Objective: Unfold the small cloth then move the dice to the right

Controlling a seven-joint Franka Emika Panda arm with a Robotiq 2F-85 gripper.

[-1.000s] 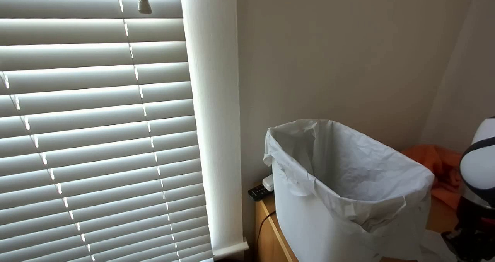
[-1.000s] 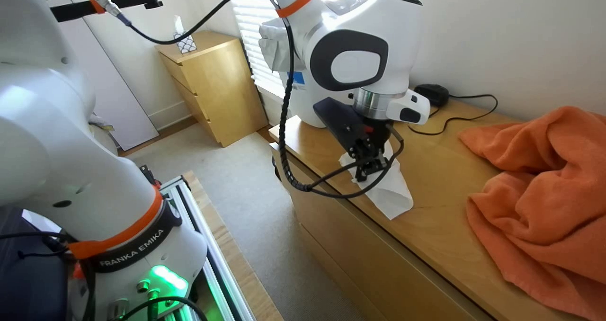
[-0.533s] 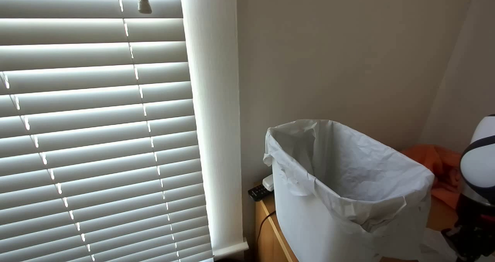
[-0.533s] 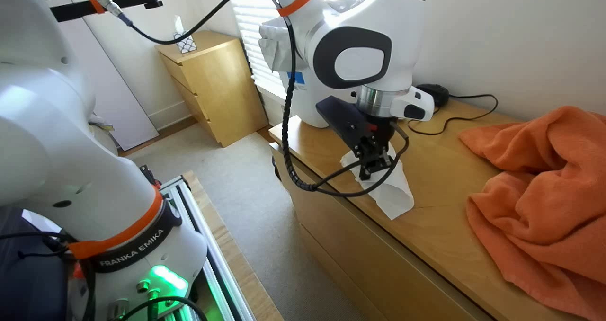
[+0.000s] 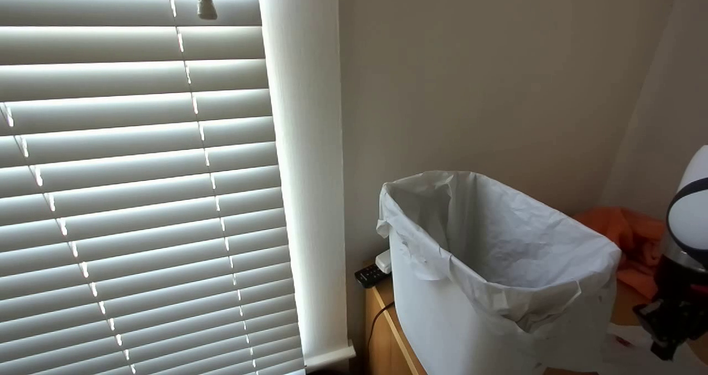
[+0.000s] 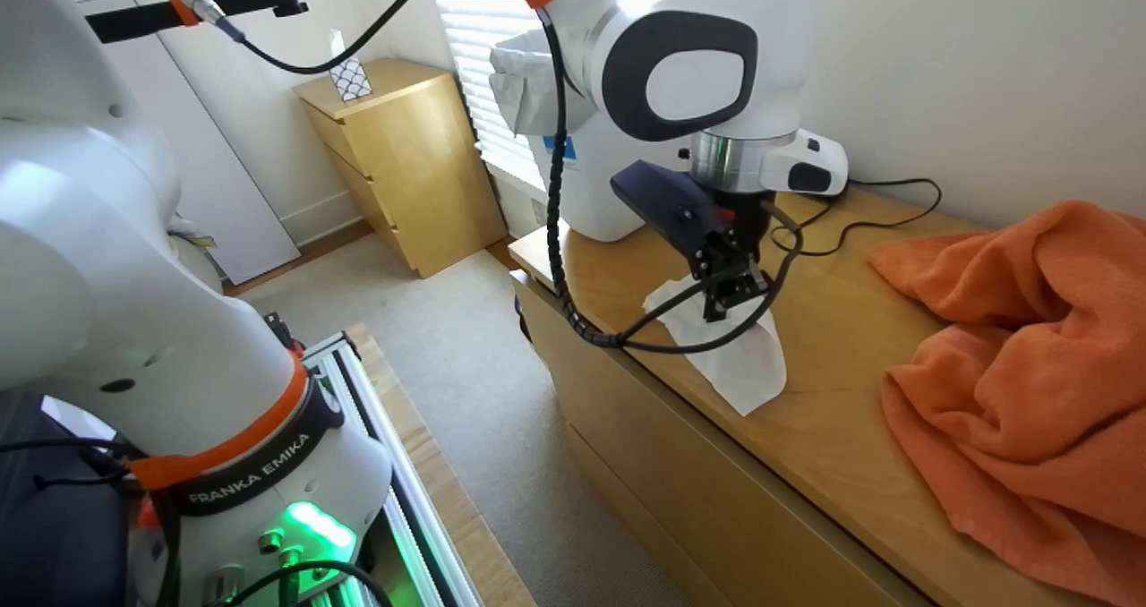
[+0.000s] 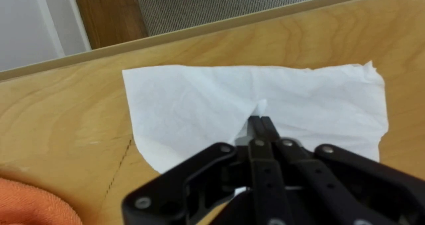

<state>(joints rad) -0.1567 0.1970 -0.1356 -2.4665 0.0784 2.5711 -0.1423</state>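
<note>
A thin white sheet (image 6: 752,370) lies on the wooden dresser top. It fills the middle of the wrist view (image 7: 186,102) and lies mostly flat, with a raised fold at the fingertips. My gripper (image 7: 260,118) is shut on this fold, and a white tip pokes past the fingers. In an exterior view the gripper (image 6: 716,312) is just above the sheet. A small red thing (image 5: 623,340) shows on the sheet; it is too small to tell whether it is a die. The orange-red cloth (image 6: 1030,392) lies wrinkled, apart from the gripper; its edge also shows in the wrist view (image 7: 30,201).
A white bin (image 5: 470,319) with a white liner stands at the dresser's end, close to the arm. A black adapter cord (image 6: 877,222) lies near the wall. The dresser's front edge (image 7: 199,32) runs along the sheet. A remote (image 5: 369,275) lies beside the bin.
My gripper has risen and moved a little to the right in an exterior view. The sheet's curled part has opened out flatter. The small red thing has come into sight. The orange-red cloth has not moved.
</note>
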